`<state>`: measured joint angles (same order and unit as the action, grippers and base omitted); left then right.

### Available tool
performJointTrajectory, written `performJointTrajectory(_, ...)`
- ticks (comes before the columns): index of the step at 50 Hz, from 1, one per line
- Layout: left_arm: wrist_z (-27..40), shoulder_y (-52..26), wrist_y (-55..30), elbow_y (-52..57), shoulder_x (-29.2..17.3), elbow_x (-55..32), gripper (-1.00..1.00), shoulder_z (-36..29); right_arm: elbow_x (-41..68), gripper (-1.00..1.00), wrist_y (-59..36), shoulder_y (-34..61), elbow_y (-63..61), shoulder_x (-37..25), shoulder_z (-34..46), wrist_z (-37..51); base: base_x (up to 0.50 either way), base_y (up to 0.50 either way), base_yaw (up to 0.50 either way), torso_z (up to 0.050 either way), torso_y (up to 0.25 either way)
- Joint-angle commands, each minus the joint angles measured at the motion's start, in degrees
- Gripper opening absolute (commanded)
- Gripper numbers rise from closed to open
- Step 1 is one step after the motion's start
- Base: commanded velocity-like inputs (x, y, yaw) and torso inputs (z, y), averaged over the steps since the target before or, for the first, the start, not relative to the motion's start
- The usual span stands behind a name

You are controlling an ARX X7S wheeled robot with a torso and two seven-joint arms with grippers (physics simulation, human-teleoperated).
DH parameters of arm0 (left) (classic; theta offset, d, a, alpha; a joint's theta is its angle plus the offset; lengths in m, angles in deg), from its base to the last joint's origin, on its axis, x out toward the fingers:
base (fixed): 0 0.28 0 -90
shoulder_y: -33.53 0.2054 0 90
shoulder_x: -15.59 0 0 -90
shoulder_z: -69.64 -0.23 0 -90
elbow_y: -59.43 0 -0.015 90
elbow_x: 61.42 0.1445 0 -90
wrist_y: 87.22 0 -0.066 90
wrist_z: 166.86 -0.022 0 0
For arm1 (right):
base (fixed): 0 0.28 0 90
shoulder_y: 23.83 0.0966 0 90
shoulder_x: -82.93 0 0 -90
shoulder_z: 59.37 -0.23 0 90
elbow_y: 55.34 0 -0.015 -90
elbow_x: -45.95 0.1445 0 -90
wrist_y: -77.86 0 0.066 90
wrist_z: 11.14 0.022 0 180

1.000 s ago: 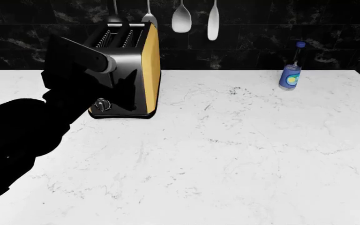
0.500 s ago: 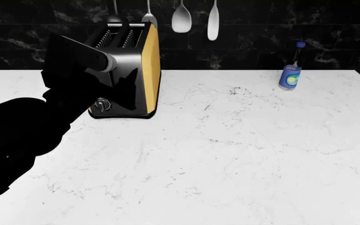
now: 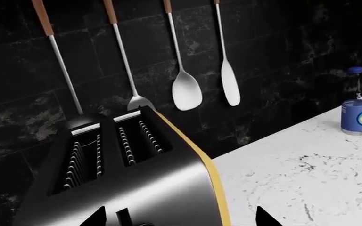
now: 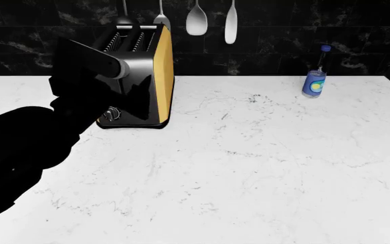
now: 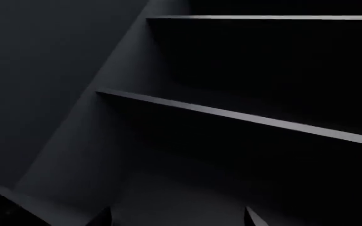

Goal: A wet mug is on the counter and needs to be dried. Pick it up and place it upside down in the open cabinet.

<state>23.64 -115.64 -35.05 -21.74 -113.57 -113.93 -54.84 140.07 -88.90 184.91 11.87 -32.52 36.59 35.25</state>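
My left claw (image 3: 179,221): fingertips apart, open, empty, in front of the toaster (image 4: 144,76) at the worktop's (image 4: 249,168) back-left
My right claw (image 5: 177,219): tips spread, facing dark shelves (image 5: 244,120)
Mug: not visible in any view
Bottle (image 4: 314,83): back-right edge

The tabletop (image 4: 263,168) was white marble with faint grey veining. At ten o'clock the toaster (image 4: 140,76) was glossy black with a yellow-orange side panel. At two o'clock the bottle (image 4: 314,83) wore a blue label and blue cap. The backsplash (image 4: 283,35) was black with grey mottling, the hanging utensils (image 3: 186,92) silvery with brown handles. The shelves (image 5: 244,120) were dark grey.
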Motion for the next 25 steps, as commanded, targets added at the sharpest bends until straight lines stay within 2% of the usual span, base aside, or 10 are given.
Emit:
performJointTrajectory(1, 0.0, -0.1, 0.0, -0.2, 0.3, 0.1, 1.00, -0.2, 20.1, 1.00, 3.0, -0.8, -6.5, 1.0, -0.8, 14.0, 0.00, 0.00, 0.00, 0.000, 0.000)
performJointTrajectory(6, -0.1, -0.1, 0.2, -0.6, 0.5, 0.3, 1.00, -0.4, 22.0, 1.00, 4.6, -1.9, -7.8, 0.9, -1.2, 14.4, 0.00, 0.00, 0.00, 0.000, 0.000)
performJointTrajectory(8, -0.1, -0.1, 0.2, -0.7, 0.6, 0.3, 1.00, -0.4, 30.6, 1.00, 9.7, 2.4, -8.8, -1.2, 2.3, 21.3, 0.00, 0.00, 0.00, 0.000, 0.000)
performJointTrajectory(11, -0.1, -0.2, 0.1, -0.7, 0.6, 0.3, 1.00, -0.3, 35.0, 1.00, 12.7, 4.1, -10.1, -2.0, 3.9, 24.3, 0.00, 0.00, 0.00, 0.000, 0.000)
performJointTrajectory(25, -0.1, -0.5, -0.2, -0.7, 0.7, -0.1, 1.00, -0.3, 39.3, 1.00, 16.6, 3.1, -10.6, -2.8, 5.2, 25.7, 0.00, 0.00, 0.00, 0.000, 0.000)
